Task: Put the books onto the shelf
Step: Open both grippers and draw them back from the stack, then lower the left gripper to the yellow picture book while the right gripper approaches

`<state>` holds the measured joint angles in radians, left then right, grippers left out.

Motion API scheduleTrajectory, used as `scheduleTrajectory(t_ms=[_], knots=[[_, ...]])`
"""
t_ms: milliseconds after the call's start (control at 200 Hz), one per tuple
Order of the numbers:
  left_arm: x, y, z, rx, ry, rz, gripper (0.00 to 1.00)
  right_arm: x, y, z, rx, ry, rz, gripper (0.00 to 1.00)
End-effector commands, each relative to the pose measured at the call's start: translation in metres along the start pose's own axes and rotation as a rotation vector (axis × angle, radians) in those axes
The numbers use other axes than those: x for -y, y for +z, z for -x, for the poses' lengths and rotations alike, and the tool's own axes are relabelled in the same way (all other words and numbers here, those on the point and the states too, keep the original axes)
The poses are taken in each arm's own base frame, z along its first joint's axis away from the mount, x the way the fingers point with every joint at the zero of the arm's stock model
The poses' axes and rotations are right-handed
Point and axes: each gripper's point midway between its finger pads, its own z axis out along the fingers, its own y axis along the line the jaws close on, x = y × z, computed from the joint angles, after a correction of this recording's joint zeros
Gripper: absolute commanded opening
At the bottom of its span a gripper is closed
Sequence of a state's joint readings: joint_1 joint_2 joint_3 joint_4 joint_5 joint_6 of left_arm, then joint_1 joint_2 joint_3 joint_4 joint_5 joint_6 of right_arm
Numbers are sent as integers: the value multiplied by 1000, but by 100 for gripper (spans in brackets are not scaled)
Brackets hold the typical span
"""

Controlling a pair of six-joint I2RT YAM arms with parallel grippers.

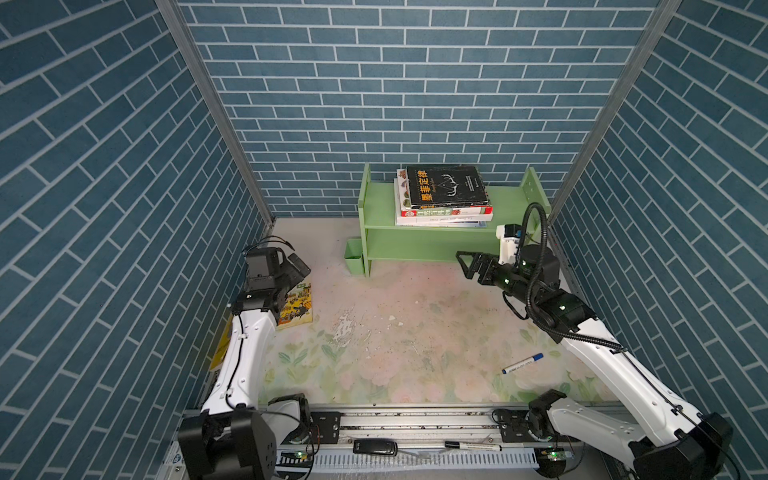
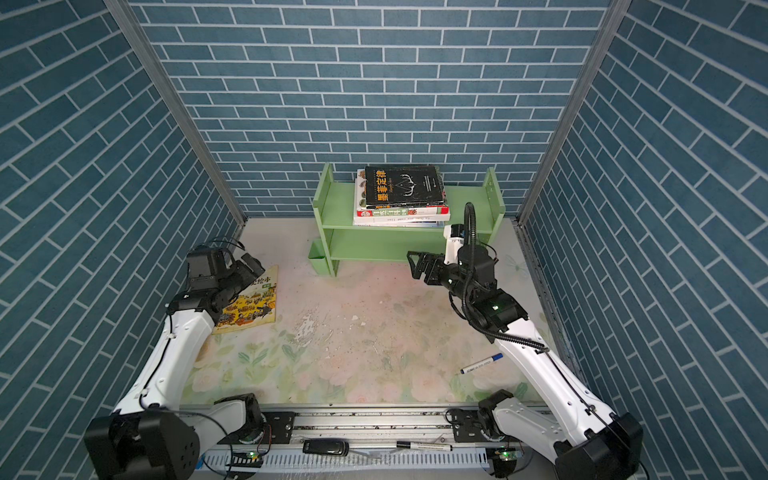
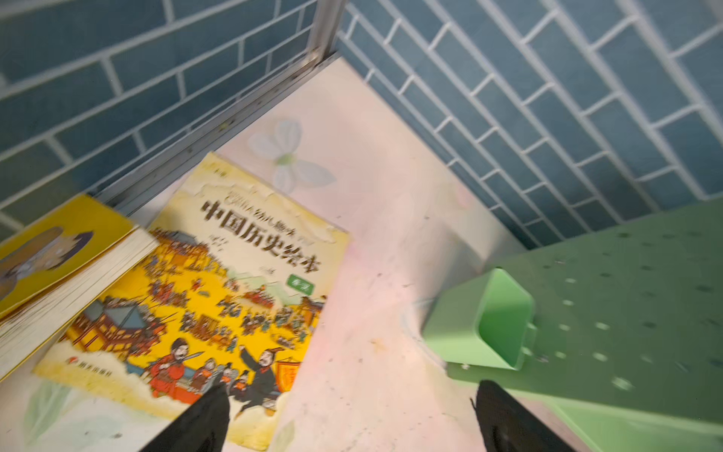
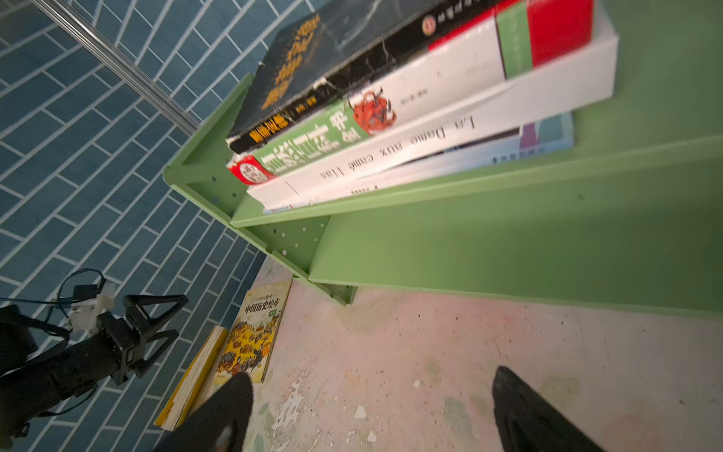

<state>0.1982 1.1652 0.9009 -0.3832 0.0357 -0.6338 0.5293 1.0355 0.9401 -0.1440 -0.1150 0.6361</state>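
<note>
- The left gripper (image 3: 352, 420) hangs over the far corner of the yellow illustrated book (image 3: 219, 297). Its jaws are spread wide with nothing between them.
- That book lies flat on the table (image 1: 415, 324), cover up, close to the left wall (image 1: 124, 208). One fingertip overlaps its near edge in the left wrist view; contact cannot be told.
- The yellow cartoon-man book (image 3: 51, 250) sits between the illustrated book and the left wall, tilted, with one long edge over the illustrated book's side. In both top views the left arm hides most of it.
- The right gripper (image 1: 465, 262) is also spread apart and empty. It floats just in front of the right end of the shelf (image 1: 382, 208), well above the height of the lower tier.
- Four books are stacked flat on the shelf's top tier, behind the right gripper, with the black book (image 1: 446, 185) on top.
- Bare board shows on both sides of the stack, more on its right.
- The small green cup-box (image 1: 354, 255) hangs on the shelf's left panel, near the illustrated book.
- The middle of the table between the two arms is open floor. A marker pen (image 1: 521, 363) lies near the right forearm.
- The left arm runs from the near base along the left wall, with its wrist bent down.
- The right arm slants from the near right base toward the shelf, its wrist turned so the gripper points left.
</note>
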Motion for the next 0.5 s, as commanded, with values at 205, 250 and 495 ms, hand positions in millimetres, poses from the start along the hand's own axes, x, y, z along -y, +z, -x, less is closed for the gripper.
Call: scheduleTrajectory(t_ms=[205,250,495], knots=[[-87,70,7,-64,-217,183,100,5,30,-33,-30,140,-38,93],[-92,76,6,-73,-223,203,100,5,34,-36,-37,145,-48,93],[-106,102,-11,-110,-268,233,100,3,52,-39,-59,149,-77,92]])
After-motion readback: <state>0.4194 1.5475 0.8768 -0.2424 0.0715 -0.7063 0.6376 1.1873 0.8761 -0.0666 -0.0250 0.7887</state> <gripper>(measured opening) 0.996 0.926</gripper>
